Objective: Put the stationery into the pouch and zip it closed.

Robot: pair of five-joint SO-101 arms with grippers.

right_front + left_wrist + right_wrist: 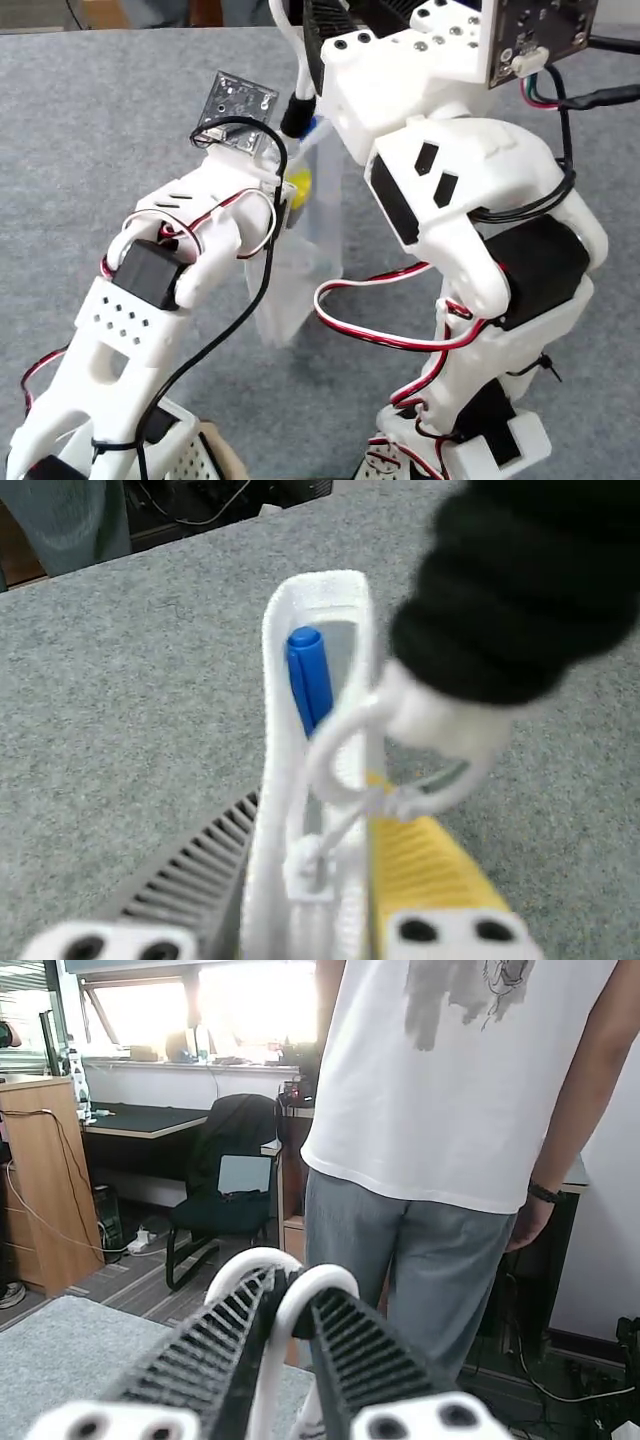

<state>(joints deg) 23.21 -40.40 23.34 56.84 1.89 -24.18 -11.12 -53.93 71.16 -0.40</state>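
Note:
A translucent white pouch [305, 270] stands upright on the grey carpet, its zip edge on top. My left gripper [290, 190] is shut on the pouch near that edge. In the left wrist view the yellow finger [425, 865] and the grey finger [190, 880] press the pouch [275, 730] from both sides. A blue pen [308, 680] stands inside the open mouth. My right gripper [300, 105] hangs just above the pouch, shut on the white cord loop [340, 750] of the zip pull. Its black ridged fingers [370, 1360] squeeze that loop [290, 1310].
Grey carpet [100, 110] covers the table all around the pouch. The right arm's bulky white body [470, 200] looms over the right half of the scene, and the left arm [150, 300] crosses the lower left. Red and black cables [380, 310] hang beside the pouch.

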